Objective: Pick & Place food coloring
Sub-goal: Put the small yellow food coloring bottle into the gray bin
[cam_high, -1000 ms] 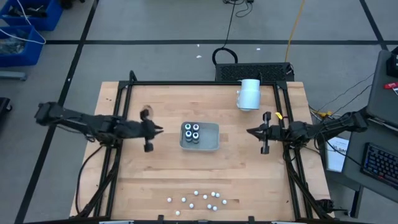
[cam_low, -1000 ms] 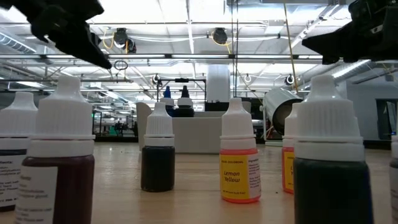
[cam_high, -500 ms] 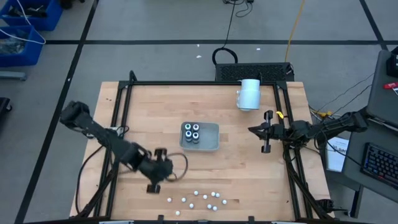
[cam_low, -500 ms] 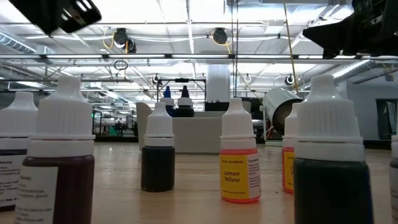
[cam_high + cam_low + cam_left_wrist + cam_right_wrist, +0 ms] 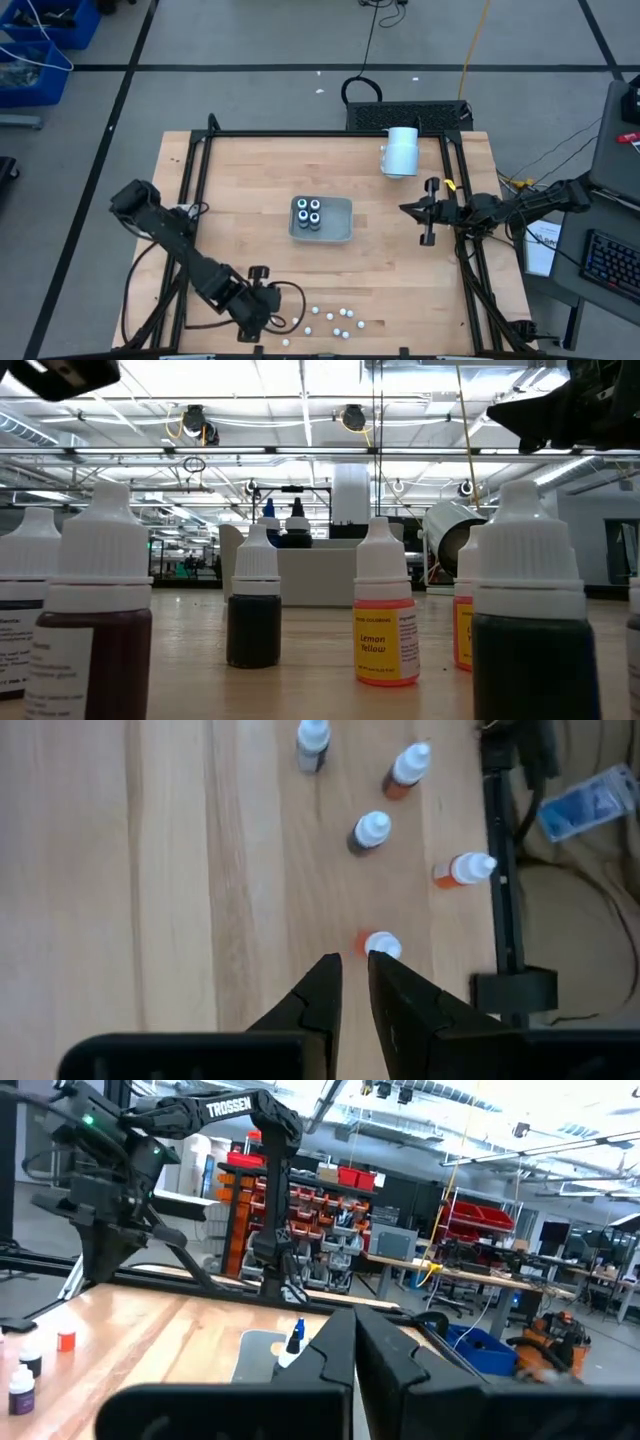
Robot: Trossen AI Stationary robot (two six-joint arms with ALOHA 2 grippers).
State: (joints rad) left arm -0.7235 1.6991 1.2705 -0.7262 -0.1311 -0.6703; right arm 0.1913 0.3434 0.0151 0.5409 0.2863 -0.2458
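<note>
A wooden table (image 5: 240,180) is holding a tray (image 5: 335,228), a white cylinder (image 5: 401,152) and scattered bottles (image 5: 330,318).

Food coloring (image 5: 328,318): about 10 small white-capped dropper bottles stood upright, loosely scattered near the table's front edge; contents dark, orange and yellow, 1 labelled "Lemon Yellow" (image 5: 385,618). 4 more bottles (image 5: 308,213) stood clustered mid-table.

A white cylinder (image 5: 401,151) lies beyond the grey tray (image 5: 335,228).
</note>
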